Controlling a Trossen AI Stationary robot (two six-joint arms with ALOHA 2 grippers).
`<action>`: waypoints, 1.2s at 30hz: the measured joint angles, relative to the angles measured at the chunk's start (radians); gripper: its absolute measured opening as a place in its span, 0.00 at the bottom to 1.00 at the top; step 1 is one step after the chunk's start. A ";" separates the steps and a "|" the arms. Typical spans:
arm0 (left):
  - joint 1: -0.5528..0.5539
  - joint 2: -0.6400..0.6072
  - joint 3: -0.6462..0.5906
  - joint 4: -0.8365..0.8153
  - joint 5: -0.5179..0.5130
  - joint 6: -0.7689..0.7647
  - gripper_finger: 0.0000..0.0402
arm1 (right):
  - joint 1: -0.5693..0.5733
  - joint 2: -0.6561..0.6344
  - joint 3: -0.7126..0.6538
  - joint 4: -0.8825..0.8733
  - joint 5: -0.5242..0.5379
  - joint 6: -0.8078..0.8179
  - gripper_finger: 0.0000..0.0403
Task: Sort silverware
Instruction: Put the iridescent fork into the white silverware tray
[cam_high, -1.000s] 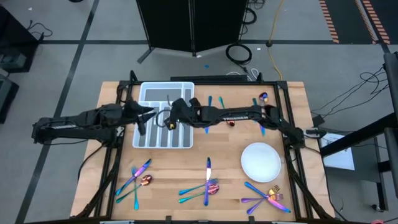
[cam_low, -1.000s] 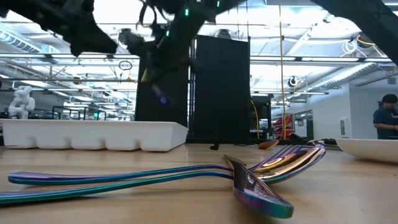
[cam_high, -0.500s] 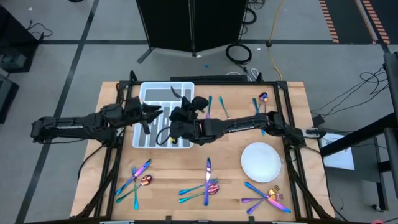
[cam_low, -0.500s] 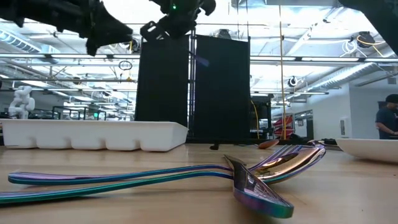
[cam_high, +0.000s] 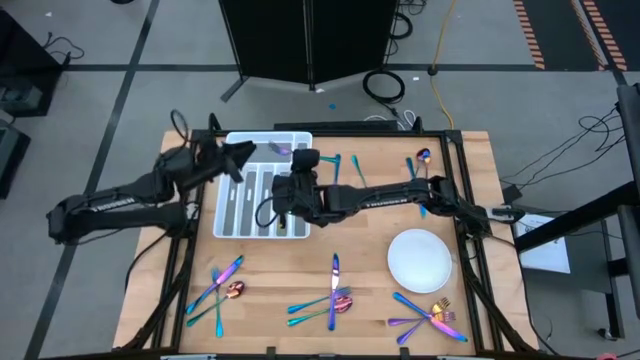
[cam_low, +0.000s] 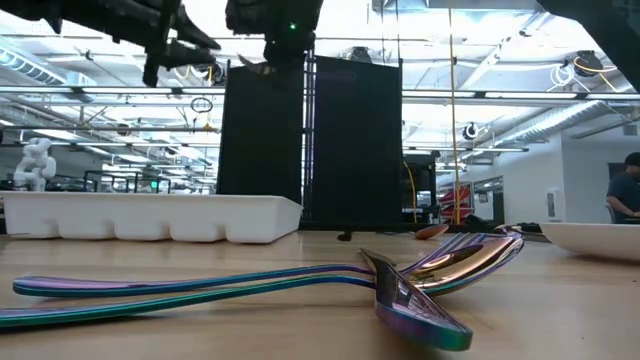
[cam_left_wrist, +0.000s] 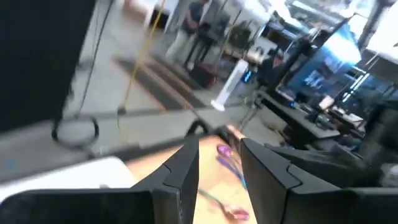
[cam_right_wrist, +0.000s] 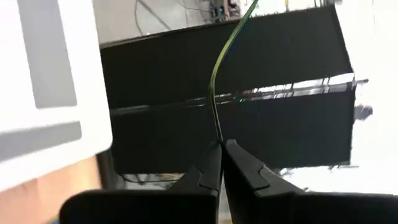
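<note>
My left gripper (cam_high: 243, 152) hangs over the tray's (cam_high: 262, 232) upper left corner, above the table (cam_high: 370, 260); in the left wrist view its fingers (cam_left_wrist: 180, 171) stand spread with a clear gap, nothing between them. Below it, at the table's lower left, lies a loose cluster (cam_high: 220, 287) of silverware: several blue-purple pieces fanned out and a spoon bowl beside them.

The tray sits upper left of centre, long slots running up-down, grey bottoms showing. My right gripper (cam_high: 290, 150) is over the tray's upper right part, arm reaching in from the right across the table. In the right wrist view its fingers (cam_right_wrist: 208, 171) are pressed together on a thin piece (cam_right_wrist: 217, 74) of silverware seen edge-on, sticking out past the tips; I cannot tell if it is a knife, fork or spoon. In the high view a purple end shows by that gripper over the tray.

Right of the tray, two pieces (cam_high: 345, 170) lie on the table by the right arm. Lower centre, a knife (cam_high: 334, 285) lies upright across a fork and spoon. Upper right, a spoon (cam_high: 422, 156) near the table edge. The plate (cam_high: 420, 259) is bare, lower right; below it another crossed pile (cam_high: 428, 318) of silverware. In the low view the near pile fills the foreground, tray behind on the left.
</note>
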 joint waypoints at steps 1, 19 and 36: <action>0.042 0.008 0.013 -0.025 0.056 -0.045 0.29 | -0.002 0.000 0.000 -0.001 -0.015 -0.055 0.00; 0.458 0.338 0.046 0.011 0.953 -0.424 0.29 | -0.019 0.000 -0.005 0.010 -0.160 -0.531 0.00; 0.440 0.360 0.046 0.030 1.033 -0.471 0.29 | -0.033 0.002 -0.009 0.113 -0.172 -0.637 0.00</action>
